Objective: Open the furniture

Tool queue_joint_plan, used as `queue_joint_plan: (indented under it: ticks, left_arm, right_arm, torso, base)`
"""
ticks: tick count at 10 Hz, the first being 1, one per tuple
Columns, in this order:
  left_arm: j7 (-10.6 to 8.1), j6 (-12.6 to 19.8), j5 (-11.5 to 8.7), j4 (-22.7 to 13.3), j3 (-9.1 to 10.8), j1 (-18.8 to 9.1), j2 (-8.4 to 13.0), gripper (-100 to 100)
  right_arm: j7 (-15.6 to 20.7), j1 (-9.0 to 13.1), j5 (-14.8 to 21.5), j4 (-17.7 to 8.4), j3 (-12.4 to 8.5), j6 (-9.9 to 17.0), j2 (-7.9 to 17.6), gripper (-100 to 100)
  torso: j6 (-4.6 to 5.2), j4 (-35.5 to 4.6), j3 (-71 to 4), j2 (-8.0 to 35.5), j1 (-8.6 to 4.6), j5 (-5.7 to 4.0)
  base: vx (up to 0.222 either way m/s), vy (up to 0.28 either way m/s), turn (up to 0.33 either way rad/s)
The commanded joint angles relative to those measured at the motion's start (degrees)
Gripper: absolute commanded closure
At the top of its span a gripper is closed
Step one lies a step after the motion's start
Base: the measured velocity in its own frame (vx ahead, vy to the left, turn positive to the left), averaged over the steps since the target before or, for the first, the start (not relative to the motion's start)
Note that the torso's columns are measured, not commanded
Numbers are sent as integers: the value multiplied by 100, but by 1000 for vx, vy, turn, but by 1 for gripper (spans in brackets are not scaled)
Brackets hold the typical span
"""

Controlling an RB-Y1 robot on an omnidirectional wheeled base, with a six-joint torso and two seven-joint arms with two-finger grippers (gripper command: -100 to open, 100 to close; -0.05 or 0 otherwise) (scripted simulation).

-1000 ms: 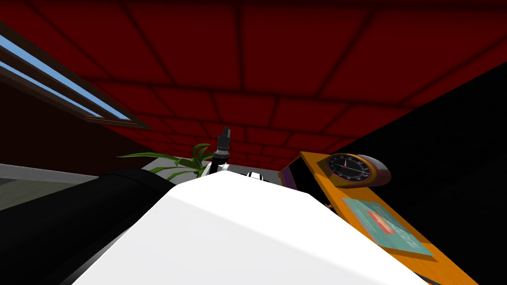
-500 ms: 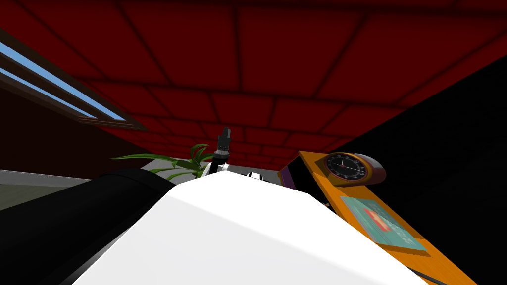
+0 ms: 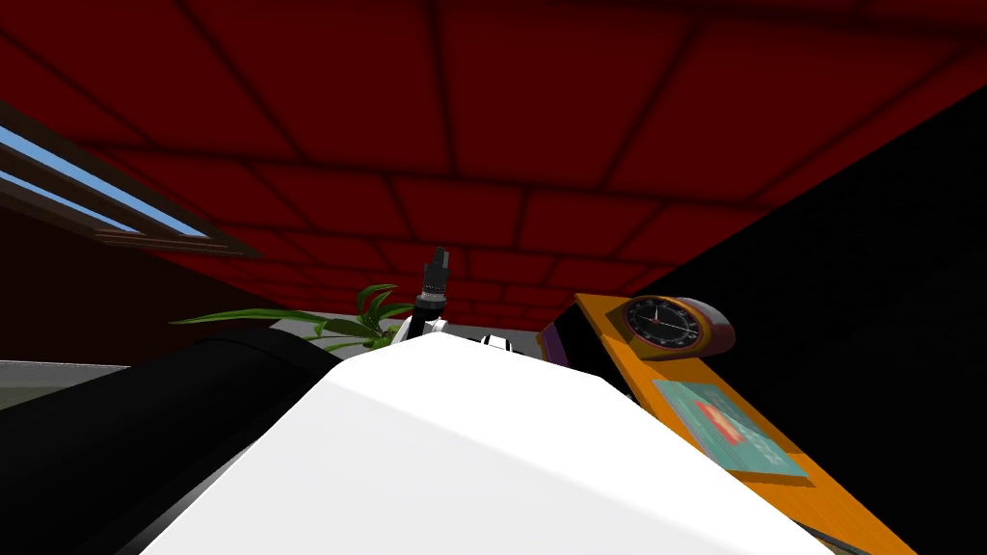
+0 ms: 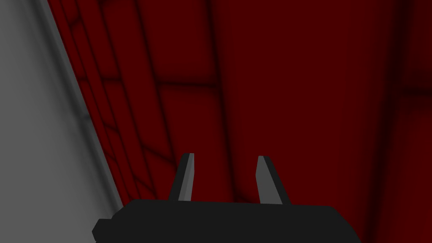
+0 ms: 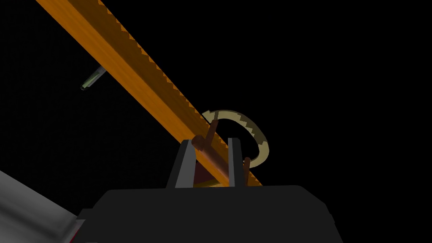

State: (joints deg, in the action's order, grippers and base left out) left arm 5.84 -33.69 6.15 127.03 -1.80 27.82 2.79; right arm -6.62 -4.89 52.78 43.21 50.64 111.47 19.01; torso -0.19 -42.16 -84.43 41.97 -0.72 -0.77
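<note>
An orange wooden piece of furniture (image 3: 644,371) stands at my right, its dark front (image 3: 569,345) turned toward me. In the right wrist view its orange edge (image 5: 126,67) runs diagonally past a brown bar handle (image 5: 215,160). My right gripper (image 5: 210,162) is shut on that handle, one finger pressing each side. My left gripper (image 4: 225,177) is open and holds nothing. The left arm (image 3: 436,279) is raised just above my chest.
On the furniture's top sit a round clock (image 3: 667,326) and a teal book (image 3: 730,429). A green plant (image 3: 337,323) stands ahead, a bulky black shape (image 3: 145,405) lies at the left. A black area (image 3: 867,289) lies beyond the furniture.
The whole head view has slid a little to the left, so I have moved or turned slightly. The furniture, clock and book keep their places relative to one another.
</note>
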Motion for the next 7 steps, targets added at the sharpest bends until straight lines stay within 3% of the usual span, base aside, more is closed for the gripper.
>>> queue_joint_plan:
  ticks: [1, 3, 7]
  left_arm:
    - [0, 0, 0, 0, 0, 1, 0, 0]
    - [0, 0, 0, 0, 0, 0, 0, 0]
    - [0, 0, 0, 0, -2, -1, -1, 0]
  right_arm:
    - [9, -30, -209, 224, 458, 243, -109, 100]
    - [3, -64, -189, 208, 442, 333, -59, 100]
    - [277, -13, -78, 588, 493, 296, 150, 100]
  torso:
    - [14, 6, 0, -2, -7, -8]
    - [-2, -5, 9, 13, -3, 0]
    - [7, -3, 3, 13, 29, 17]
  base:
    - [54, -36, -74]
    - [8, -16, -1]
    - [-27, 97, -55]
